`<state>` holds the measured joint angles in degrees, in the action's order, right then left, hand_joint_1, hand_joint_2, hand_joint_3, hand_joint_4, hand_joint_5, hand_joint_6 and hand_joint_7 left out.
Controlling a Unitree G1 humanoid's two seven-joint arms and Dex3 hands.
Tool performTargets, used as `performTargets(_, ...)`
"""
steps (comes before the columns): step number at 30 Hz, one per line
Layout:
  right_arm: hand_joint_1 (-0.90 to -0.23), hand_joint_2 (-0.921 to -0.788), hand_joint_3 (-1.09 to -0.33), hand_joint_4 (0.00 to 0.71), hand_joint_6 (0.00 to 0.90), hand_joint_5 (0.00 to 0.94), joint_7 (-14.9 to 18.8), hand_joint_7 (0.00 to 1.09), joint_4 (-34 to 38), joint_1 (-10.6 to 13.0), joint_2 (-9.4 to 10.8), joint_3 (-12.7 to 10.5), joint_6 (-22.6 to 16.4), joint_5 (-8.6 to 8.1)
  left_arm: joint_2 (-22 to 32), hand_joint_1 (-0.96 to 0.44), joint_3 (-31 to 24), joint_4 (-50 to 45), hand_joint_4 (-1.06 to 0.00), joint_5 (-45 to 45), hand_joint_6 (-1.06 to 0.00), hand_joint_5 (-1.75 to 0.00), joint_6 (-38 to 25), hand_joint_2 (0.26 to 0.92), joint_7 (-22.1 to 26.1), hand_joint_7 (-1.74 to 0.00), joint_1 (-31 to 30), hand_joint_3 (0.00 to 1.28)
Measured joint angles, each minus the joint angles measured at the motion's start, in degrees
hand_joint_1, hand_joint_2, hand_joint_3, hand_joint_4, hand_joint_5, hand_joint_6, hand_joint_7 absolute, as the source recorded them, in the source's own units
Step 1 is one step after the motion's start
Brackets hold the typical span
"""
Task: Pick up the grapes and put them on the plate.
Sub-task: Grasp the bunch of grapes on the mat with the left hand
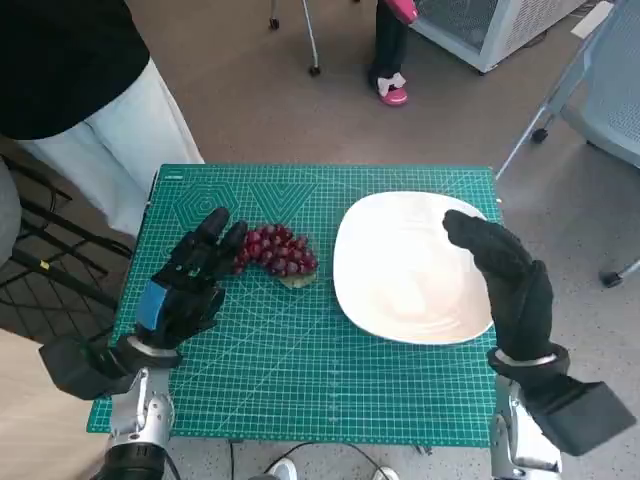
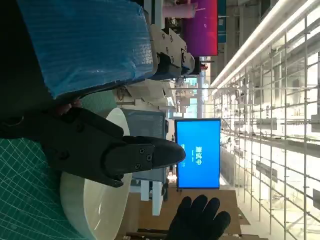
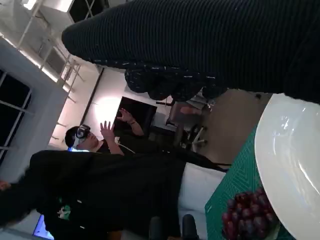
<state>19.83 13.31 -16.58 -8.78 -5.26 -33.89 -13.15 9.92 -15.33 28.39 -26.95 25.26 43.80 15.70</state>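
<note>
Green grid mat (image 1: 300, 350) over brown floor (image 1: 250, 90)

table: green cutting mat (image 1: 300, 350) | on mat: grapes (image 1: 278, 253), white plate (image 1: 400, 290), apart

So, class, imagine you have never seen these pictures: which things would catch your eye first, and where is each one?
The big white plate stands out first, on the right half of the green cutting mat. Next comes the dark red bunch of grapes lying on the mat just left of the plate. The left robot hand, blue tape on its back, reaches toward the grapes, while the gloved right robot hand hangs over the plate's right edge.
</note>
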Motion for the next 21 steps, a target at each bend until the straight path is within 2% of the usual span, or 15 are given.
performTargets(6,-0.637,-0.921,-0.868,0.402,0.16,0.0,0.0,0.22,0.3,-0.1,0.0,0.1,-0.1,0.0,0.3,-0.64,0.0,-0.2,-0.23,0.5,-0.37,0.0,0.0,0.921,-0.5,-0.01,-0.9,0.35)
performTargets(12,-0.636,-0.921,-0.869,0.402,0.156,0.0,0.0,0.22,0.5,-0.4,0.1,0.3,-0.2,0.0,1.7,-0.63,0.1,-2.0,-0.21,3.4,-0.35,0.0,0.3,0.921,-2.8,0.0,-1.1,0.15)
performTargets(18,-0.633,-0.921,-0.87,0.401,0.151,0.0,0.0,0.23,0.6,-0.5,0.1,0.5,-0.2,-0.08,5.8,-0.62,0.9,-4.1,-0.12,16.1,-0.23,0.0,4.1,0.895,-10.7,0.0,-0.6,0.03)
performTargets(21,-0.633,-0.921,-0.87,0.401,0.149,0.0,0.0,0.24,0.6,-0.6,0.1,0.5,-0.2,-0.12,7.9,-0.56,1.1,-5.3,-0.08,23.2,-0.19,0.0,4.5,0.859,-15.3,0.0,-0.4,0.01)
